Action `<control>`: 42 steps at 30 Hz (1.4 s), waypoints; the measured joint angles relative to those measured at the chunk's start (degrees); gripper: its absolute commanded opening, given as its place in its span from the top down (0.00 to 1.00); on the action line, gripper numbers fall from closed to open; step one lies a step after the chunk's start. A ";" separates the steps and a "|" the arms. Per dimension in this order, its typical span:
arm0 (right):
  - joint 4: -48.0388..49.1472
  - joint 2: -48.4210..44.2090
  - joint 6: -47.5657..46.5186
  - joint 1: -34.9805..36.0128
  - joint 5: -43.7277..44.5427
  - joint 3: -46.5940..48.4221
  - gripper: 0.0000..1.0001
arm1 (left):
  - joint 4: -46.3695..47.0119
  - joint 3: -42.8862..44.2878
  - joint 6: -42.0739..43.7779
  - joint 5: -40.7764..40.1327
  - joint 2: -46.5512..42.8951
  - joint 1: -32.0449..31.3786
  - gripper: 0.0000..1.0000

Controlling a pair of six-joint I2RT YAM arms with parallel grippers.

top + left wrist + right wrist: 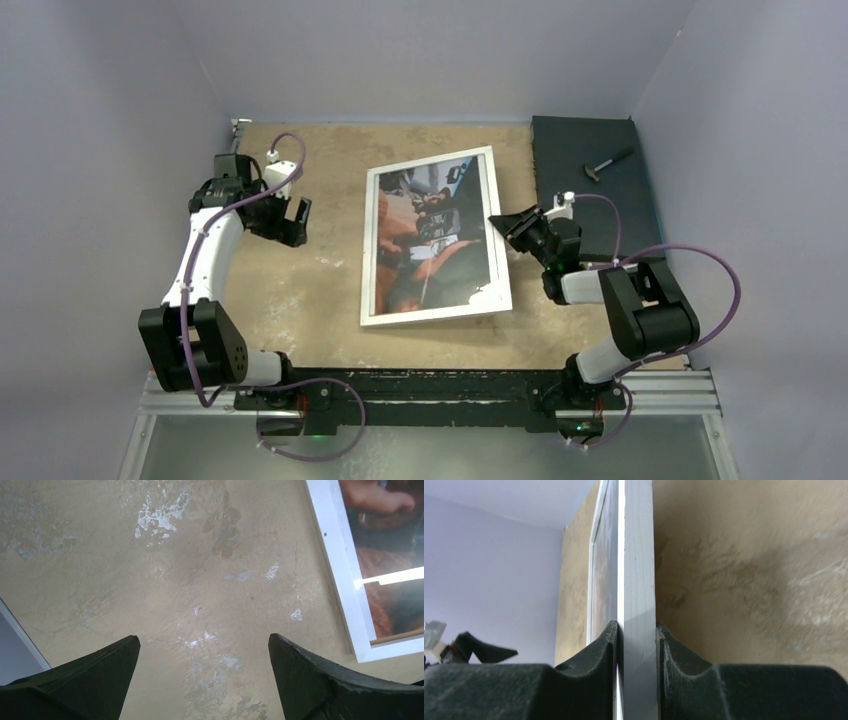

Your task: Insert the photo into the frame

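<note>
The frame (367,250), with a thin white rim, lies face up in the middle of the table, and the dark, orange-brown photo (430,240) shows inside that rim. My right gripper (500,222) is shut on the frame's right edge. In the right wrist view that white edge (638,555) stands between the two fingers of the right gripper (636,630), with a sliver of the photo (605,570) to its left. My left gripper (296,222) hovers open over bare table left of the frame. In the left wrist view the left gripper (204,645) holds nothing, and the frame's rim (335,555) and photo (390,530) sit at the upper right.
A black slab (580,150) lies at the back right corner with a small hammer-like tool (605,165) on it. Pale walls close in the table on three sides. The arms' mounting rail (430,385) runs along the near edge.
</note>
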 measured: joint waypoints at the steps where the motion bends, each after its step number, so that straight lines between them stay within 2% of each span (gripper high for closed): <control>1: 0.28 -0.37 0.09 -0.09 1.55 -0.07 0.73 | 0.57 -0.28 0.00 -0.02 0.00 0.04 0.00; 6: 1.36 0.24 -0.76 -0.52 4.13 1.57 0.63 | 2.27 -1.27 -0.02 -0.02 0.24 0.52 0.00; 10: 2.03 2.95 -3.39 -0.52 3.15 2.23 0.51 | 3.32 -2.03 0.00 -0.02 0.28 0.66 0.00; 12: 1.20 4.13 -4.50 -0.50 2.75 2.23 0.42 | 3.56 -2.27 0.02 0.00 0.28 0.66 0.00; 13: 0.90 4.72 -4.98 -0.50 2.62 2.21 0.29 | 3.87 -2.40 0.02 -0.02 0.28 0.66 0.00; 14: 0.42 4.96 -5.20 -0.50 2.60 2.19 0.05 | 4.24 -2.54 0.02 -0.02 0.28 0.66 0.00; 15: 0.13 5.05 -5.51 -0.50 2.60 2.19 0.02 | 4.59 -2.80 0.00 0.00 0.28 0.66 0.00; 18: -2.14 4.94 -7.58 -0.50 2.86 2.47 0.01 | 4.90 -3.15 -0.17 0.02 0.31 0.66 0.00; 22: -12.07 2.56 -11.50 -0.44 5.79 5.68 0.01 | 6.69 -4.00 -0.92 0.00 0.31 0.68 0.00; 28: -25.16 -7.30 -20.70 -0.04 15.54 13.84 0.01 | 9.18 -4.42 -2.93 0.11 0.31 0.70 0.00; 33: -31.65 -14.03 -26.60 0.09 25.27 15.32 0.01 | 15.08 -6.69 -7.41 -0.15 0.33 0.70 0.00; 36: -30.67 -19.10 -29.53 0.17 32.65 12.87 0.01 | 22.77 -11.76 -12.55 -0.96 0.26 0.72 0.00; 38: -26.51 -20.79 -32.28 0.20 37.62 10.54 0.01 | 29.05 -16.28 -15.76 -1.07 0.13 0.76 0.00; 42: -17.09 -19.08 -38.07 0.20 46.03 5.29 0.01 | 44.89 -26.60 -22.69 -1.11 0.31 0.79 0.00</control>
